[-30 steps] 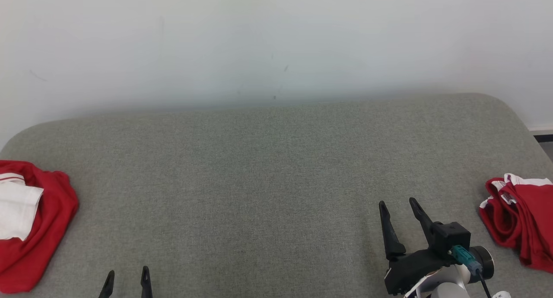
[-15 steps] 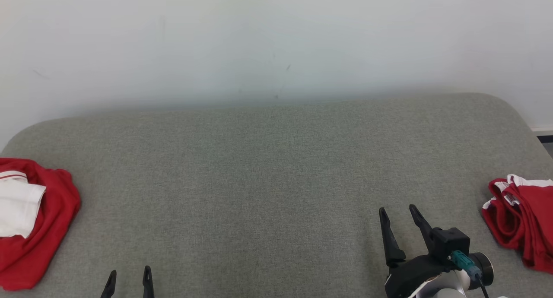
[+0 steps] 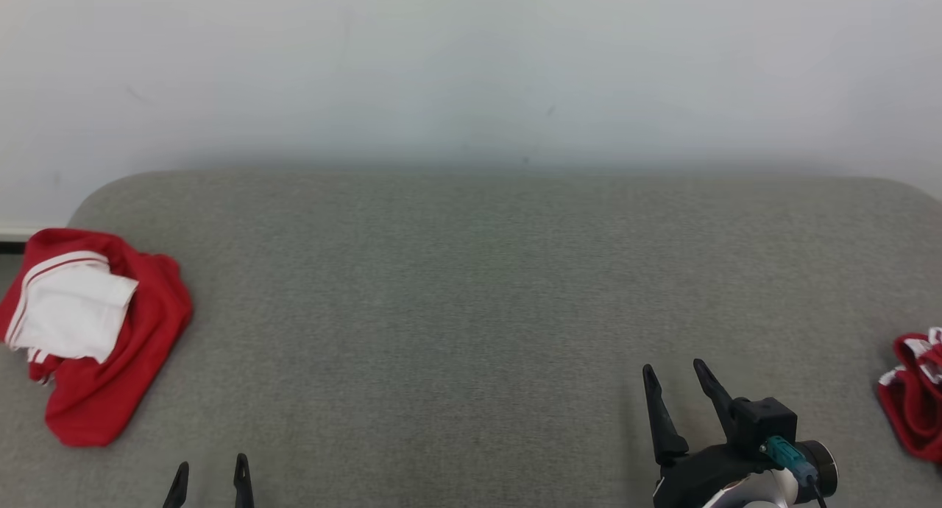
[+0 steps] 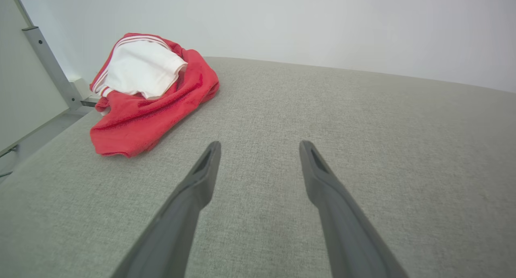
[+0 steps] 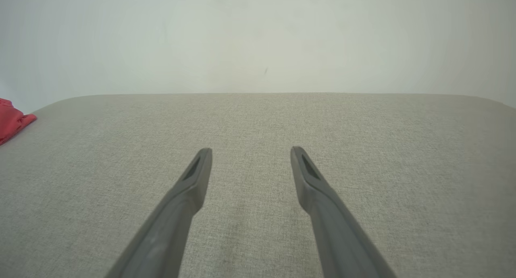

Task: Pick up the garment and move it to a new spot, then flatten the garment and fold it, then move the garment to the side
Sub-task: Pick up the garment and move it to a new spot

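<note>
A crumpled red garment (image 3: 110, 346) with a white panel on top lies at the left end of the grey padded table (image 3: 471, 287). In the left wrist view the same garment (image 4: 149, 96) sits ahead and to the left of my left gripper (image 4: 260, 145), well apart from it. My left gripper (image 3: 212, 462) is open and empty, with its tips at the bottom edge of the head view. My right gripper (image 3: 673, 366) is open and empty over the table's right front. Its own view shows the right gripper (image 5: 250, 151) over bare cloth.
A second red garment with white trim (image 3: 912, 394) lies at the table's right edge, partly cut off. A pale wall rises right behind the table. A grey metal post (image 4: 48, 64) stands beyond the table's left end. A red cloth edge (image 5: 10, 123) shows at far left.
The head camera has turned to the left, so the whole picture has slid right. The garments lie as before. Both grippers stay open and have barely moved.
</note>
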{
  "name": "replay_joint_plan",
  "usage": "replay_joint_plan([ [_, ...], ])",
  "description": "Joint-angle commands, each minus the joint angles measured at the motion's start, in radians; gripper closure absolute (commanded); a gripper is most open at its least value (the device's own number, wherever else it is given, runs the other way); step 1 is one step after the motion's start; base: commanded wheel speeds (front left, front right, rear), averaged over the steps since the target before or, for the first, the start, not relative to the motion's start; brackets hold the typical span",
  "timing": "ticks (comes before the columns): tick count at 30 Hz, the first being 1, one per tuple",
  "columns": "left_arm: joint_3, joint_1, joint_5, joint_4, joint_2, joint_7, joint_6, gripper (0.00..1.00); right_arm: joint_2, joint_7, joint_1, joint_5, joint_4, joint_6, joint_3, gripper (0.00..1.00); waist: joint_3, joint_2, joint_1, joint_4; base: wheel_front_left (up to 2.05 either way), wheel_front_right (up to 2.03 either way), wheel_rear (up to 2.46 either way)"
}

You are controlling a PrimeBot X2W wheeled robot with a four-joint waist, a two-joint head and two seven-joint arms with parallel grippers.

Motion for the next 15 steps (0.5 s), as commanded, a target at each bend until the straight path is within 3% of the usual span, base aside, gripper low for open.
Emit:
replay_joint_plan([
  [1,0.003,0.003,0.005,-0.003,-0.001,-0.003,0.000,0.00,0.002,0.000,0.002,0.007,-0.005,-0.002,0.003,0.00,0.008,0.0000,0.0000,0.045,0.00,0.00,0.00],
  [15,0.043,0.012,0.018,-0.009,-0.001,-0.003,0.001,0.00,0.002,0.000,-0.014,0.037,-0.004,-0.002,0.033,0.00,0.019,0.0000,0.0000,0.253,0.00,0.00,0.00],
])
